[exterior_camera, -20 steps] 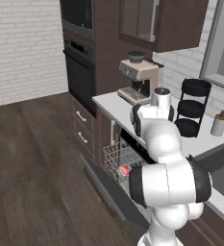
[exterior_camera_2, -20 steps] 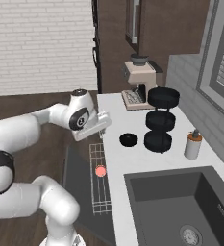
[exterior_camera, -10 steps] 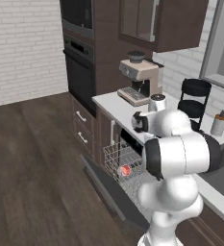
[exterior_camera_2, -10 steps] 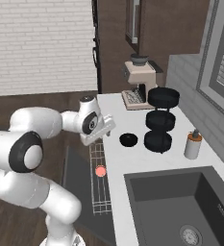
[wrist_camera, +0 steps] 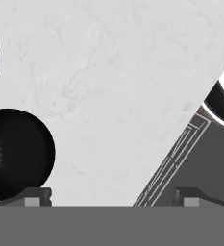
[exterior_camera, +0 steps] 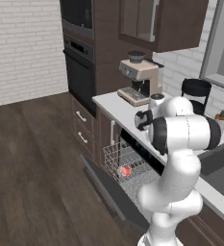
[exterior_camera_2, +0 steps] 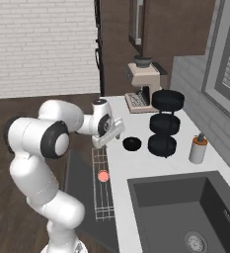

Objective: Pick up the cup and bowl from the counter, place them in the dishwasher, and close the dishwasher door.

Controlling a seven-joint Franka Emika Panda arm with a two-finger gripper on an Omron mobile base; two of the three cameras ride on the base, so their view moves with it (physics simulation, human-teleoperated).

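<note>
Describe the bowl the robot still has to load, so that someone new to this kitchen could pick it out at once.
Start at the pale counter between the coffee machine and the dark sink. Just left of the black three-tier stand lies the bowl, near the counter's front edge. It is small, shallow and all black, and sits alone on the countertop, unlike the stand's stacked round trays.

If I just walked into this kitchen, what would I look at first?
Probably the big white robot arm, reaching over the counter edge with its fingers apart and empty. Below it, the dishwasher door hangs open and the cup shows as a red spot in the wire rack. The black bowl waits on the counter beside a black three-tier stand.
</note>
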